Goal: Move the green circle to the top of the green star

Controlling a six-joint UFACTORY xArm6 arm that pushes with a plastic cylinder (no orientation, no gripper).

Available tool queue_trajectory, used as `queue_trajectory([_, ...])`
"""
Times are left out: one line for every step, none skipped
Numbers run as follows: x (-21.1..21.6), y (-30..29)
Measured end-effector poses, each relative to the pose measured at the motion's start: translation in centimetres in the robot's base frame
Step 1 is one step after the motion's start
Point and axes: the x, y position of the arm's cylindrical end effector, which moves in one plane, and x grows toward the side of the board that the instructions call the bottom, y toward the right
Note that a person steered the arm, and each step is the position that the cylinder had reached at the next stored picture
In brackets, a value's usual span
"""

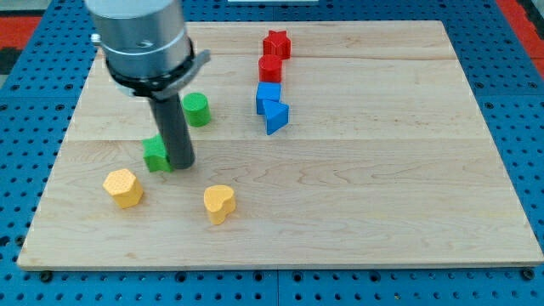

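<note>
Standing upright: short green circle (196, 109), flat-topped

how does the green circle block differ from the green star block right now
The green circle block is a round cylinder, while the green star block has a notched outline. The circle stands fully in view, apart from my tip; the star is partly hidden behind the rod, with my tip right beside it on the view's right. The circle sits nearer the view's top and further right than the star. Both are the same green, rest on the wooden board, and look similar in size.
</note>
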Motion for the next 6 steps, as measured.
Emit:
queue_trajectory([-1.1, -1.3])
queue_trajectory([-1.9, 3.1])
queue_trajectory([-4.2, 6.3])
queue_trajectory([-6.7, 5.5])
queue_trajectory([-9.6, 6.4])
queue_trajectory([-8.2, 0.9])
